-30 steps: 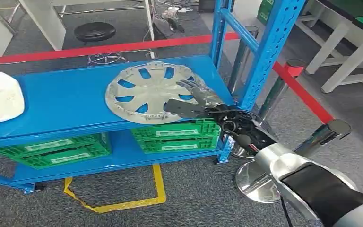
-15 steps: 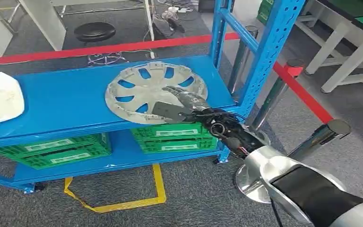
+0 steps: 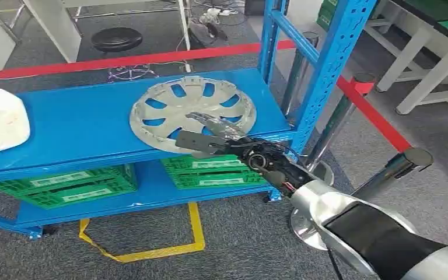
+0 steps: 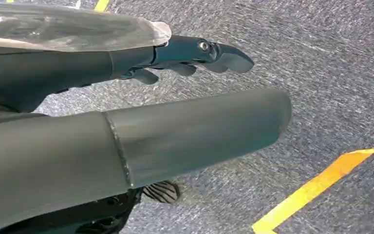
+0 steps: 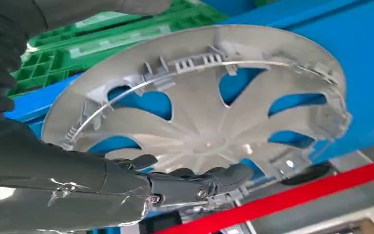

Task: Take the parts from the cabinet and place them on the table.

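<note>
A silver hubcap point(image 3: 178, 108) lies hollow side up on the blue cabinet shelf point(image 3: 81, 125); the right wrist view shows its spokes and clips point(image 5: 195, 122) close up. My right hand point(image 3: 210, 135) is at the hubcap's near rim, with its dark fingers point(image 5: 195, 183) stretched over the inside and its thumb point(image 3: 189, 141) in front of the shelf edge. The fingers and thumb stand apart and nothing is gripped. A white curved part point(image 3: 0, 122) lies at the shelf's left end. My left hand point(image 4: 126, 107) hangs over the grey carpet, fingers straight, holding nothing.
Green crates point(image 3: 216, 169) point(image 3: 64, 185) sit on the lower shelf. A blue upright point(image 3: 329, 64) stands just right of my arm. A red barrier belt point(image 3: 373, 114) runs to a chrome post point(image 3: 408, 160). Yellow floor tape point(image 3: 151, 251) marks the carpet.
My right hand has moved left along the hubcap's near rim and drawn back a little toward the shelf's front edge. The hubcap and the white part have not moved.
</note>
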Controlling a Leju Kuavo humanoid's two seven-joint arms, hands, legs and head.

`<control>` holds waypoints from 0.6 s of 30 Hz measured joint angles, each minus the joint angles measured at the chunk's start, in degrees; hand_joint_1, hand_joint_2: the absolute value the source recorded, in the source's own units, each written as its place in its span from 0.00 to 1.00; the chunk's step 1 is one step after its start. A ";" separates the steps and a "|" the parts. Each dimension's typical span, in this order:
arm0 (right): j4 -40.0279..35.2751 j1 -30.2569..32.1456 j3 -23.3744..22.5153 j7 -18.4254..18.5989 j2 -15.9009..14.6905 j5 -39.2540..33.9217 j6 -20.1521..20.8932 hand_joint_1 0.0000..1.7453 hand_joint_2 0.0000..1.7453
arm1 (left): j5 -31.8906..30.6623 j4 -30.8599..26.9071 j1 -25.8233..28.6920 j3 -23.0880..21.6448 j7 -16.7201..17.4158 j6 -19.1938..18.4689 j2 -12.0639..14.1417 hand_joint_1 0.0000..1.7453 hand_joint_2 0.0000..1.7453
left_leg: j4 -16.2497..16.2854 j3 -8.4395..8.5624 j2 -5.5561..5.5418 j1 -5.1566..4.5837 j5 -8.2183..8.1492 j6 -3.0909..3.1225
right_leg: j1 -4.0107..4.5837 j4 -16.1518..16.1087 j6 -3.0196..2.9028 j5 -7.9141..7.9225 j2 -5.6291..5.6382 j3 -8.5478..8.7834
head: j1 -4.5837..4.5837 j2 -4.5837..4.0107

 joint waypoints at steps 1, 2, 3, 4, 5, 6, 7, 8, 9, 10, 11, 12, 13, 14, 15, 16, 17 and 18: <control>0.75 -0.15 0.18 0.02 0.09 0.27 0.02 0.00 1.00 | 0.00 0.00 -0.01 0.00 0.00 0.00 0.00 0.00 0.00 | 0.00 0.00 0.00 0.00 0.00 0.00 | 0.00 0.00 0.00 0.00 0.00 0.00 | -0.02 0.00; 1.56 -0.22 0.37 0.04 0.11 0.53 0.04 0.00 1.00 | -0.09 0.00 -0.01 0.00 0.02 0.00 0.00 0.00 0.00 | 0.00 0.00 0.00 0.00 0.00 0.00 | 0.00 0.00 0.00 0.00 0.00 0.00 | 0.00 0.00; 2.02 -0.24 0.50 0.04 0.13 0.64 0.07 0.00 1.00 | -0.11 0.00 -0.01 0.00 0.04 -0.02 0.00 0.00 0.00 | 0.00 0.00 0.00 0.00 0.00 0.00 | 0.00 0.00 0.00 0.00 0.00 0.00 | 0.00 0.00; 2.50 -0.31 0.66 0.07 0.13 0.86 0.09 0.00 1.00 | -0.13 0.00 -0.01 0.00 0.07 -0.04 0.00 0.00 0.00 | 0.00 0.00 0.00 0.00 0.00 0.00 | 0.00 0.00 0.00 0.00 0.00 0.00 | 0.00 0.00; 3.13 -0.42 0.77 0.09 0.13 1.09 0.17 0.00 1.00 | -0.15 0.00 -0.02 0.00 0.07 -0.11 0.02 0.00 0.00 | 0.00 0.00 0.00 0.00 0.00 0.00 | 0.00 0.00 0.00 0.00 0.00 0.00 | 0.00 0.00; 3.53 -0.56 0.88 0.13 0.13 1.27 0.20 0.00 1.00 | -0.15 0.00 -0.03 0.00 0.07 -0.24 0.02 0.00 0.00 | 0.00 0.00 0.00 0.00 0.00 0.00 | 0.00 0.00 0.00 0.00 0.00 0.00 | 0.00 0.00; 4.20 -0.74 1.05 0.20 0.13 1.51 0.35 0.00 1.00 | -0.15 0.00 -0.04 0.00 0.13 -0.28 0.02 0.00 0.00 | 0.00 0.00 0.00 0.00 0.00 0.00 | 0.00 0.00 0.00 0.00 0.00 0.00 | 0.00 0.00; 4.64 -0.85 1.16 0.22 0.13 1.60 0.44 0.00 1.00 | -0.15 0.00 -0.04 0.00 0.13 -0.28 0.04 0.00 0.00 | 0.00 0.00 0.00 0.00 0.00 0.00 | 0.00 0.00 0.00 0.00 0.00 0.00 | 0.00 0.00; 5.12 -0.90 1.25 0.22 0.13 1.69 0.53 0.00 1.00 | -0.15 0.00 -0.04 0.00 0.13 -0.28 0.04 0.00 0.00 | 0.00 0.00 0.00 0.00 0.00 0.00 | 0.00 0.00 0.00 0.00 0.00 0.00 | 0.00 0.00; 5.49 -0.92 1.31 0.22 0.13 1.71 0.55 0.00 1.00 | -0.15 0.00 -0.04 0.00 0.13 -0.31 0.04 0.00 0.00 | 0.00 0.00 0.00 0.00 0.00 0.00 | 0.00 0.00 0.00 0.00 0.00 0.00 | 0.00 0.00; 5.91 -0.95 1.40 0.22 0.13 1.71 0.57 0.00 1.00 | -0.15 0.00 -0.04 0.00 0.15 -0.31 0.04 0.00 0.00 | 0.00 0.00 0.00 0.00 0.00 0.00 | 0.00 0.00 0.00 0.00 0.00 0.00 | 0.00 0.00; 6.17 -1.01 1.47 0.22 0.13 1.71 0.59 0.00 1.00 | -0.15 0.00 -0.04 0.00 0.15 -0.31 0.04 0.00 0.00 | 0.00 0.00 0.00 0.00 0.00 0.00 | 0.00 0.00 0.00 0.00 0.00 0.00 | 0.00 0.00; 6.52 -1.08 1.55 0.22 0.13 1.73 0.61 0.00 1.00 | -0.15 0.00 -0.04 0.00 0.13 -0.31 0.04 0.00 0.00 | 0.00 0.00 0.00 0.00 0.00 0.00 | 0.00 0.00 0.00 0.00 0.00 0.00 | 0.00 0.00; 6.85 -1.18 1.64 0.22 0.13 1.93 0.72 0.00 1.00 | -0.15 0.00 -0.04 0.00 0.15 -0.31 0.04 0.00 0.00 | 0.00 0.00 0.00 0.00 0.00 0.00 | 0.00 0.00 0.00 0.00 0.01 0.00 | 0.00 0.00; 7.24 -1.31 1.73 0.24 0.13 2.06 0.98 0.00 1.00 | -0.11 0.00 -0.04 0.00 0.13 -0.35 0.04 0.00 0.00 | 0.00 0.00 0.00 0.00 0.00 0.00 | 0.00 0.00 0.00 0.00 0.01 0.00 | -0.02 0.00; 7.56 -1.48 1.77 0.24 0.13 2.06 1.31 0.00 1.00 | -0.05 0.00 -0.04 0.00 0.13 -0.37 0.07 0.00 0.00 | 0.00 0.00 0.00 0.00 0.00 0.00 | 0.00 0.00 0.00 0.00 0.00 0.00 | 0.00 0.00; 7.96 -1.71 1.86 0.24 0.13 2.12 1.62 0.00 1.00 | 0.04 0.00 -0.04 0.00 0.15 -0.39 0.11 0.00 0.00 | 0.00 0.00 0.00 0.00 0.00 0.00 | 0.00 0.00 0.00 0.00 0.00 0.00 | 0.00 0.00; 8.33 -1.90 2.01 0.26 0.13 2.17 1.88 0.00 1.00 | 0.11 0.00 -0.04 0.00 0.13 -0.42 0.15 0.00 0.00 | 0.00 0.00 0.00 0.00 0.00 0.00 | 0.00 0.00 0.00 0.00 0.00 0.00 | -0.02 0.00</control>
